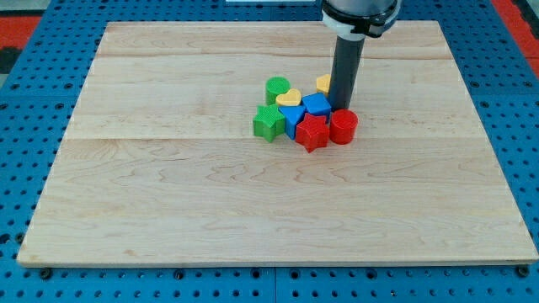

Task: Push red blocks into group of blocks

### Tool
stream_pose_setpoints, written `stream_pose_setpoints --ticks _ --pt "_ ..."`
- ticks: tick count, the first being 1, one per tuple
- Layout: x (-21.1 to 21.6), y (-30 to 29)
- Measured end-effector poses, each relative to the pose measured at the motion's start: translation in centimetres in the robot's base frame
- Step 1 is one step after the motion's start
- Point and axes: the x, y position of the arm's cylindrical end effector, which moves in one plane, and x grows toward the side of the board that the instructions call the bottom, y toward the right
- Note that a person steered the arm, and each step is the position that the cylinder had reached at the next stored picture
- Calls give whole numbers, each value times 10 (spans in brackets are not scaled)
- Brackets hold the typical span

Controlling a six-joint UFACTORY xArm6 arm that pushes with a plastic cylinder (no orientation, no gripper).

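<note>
A red star block and a red cylinder sit side by side at the lower right of a tight cluster near the board's middle. The cluster also holds a blue block, a second blue block, a yellow heart, a green cylinder, a green star-like block and a yellow block half hidden behind the rod. My tip stands just behind the red cylinder, to the right of the upper blue block, touching or nearly touching both.
The wooden board lies on a blue perforated table. The arm's dark body hangs over the board's top edge above the cluster.
</note>
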Motion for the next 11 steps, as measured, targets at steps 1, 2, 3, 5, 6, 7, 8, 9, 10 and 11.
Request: stream_pose_setpoints --ticks 1,2,3,5,6,7,8,9,10,11 --pt "14 29" --pt "36 17" --pt "36 6" --pt "58 63" --pt "88 52" --pt "83 -5" --pt "63 -31" --pt "69 -5" --pt "84 -17" --pt "84 -68"
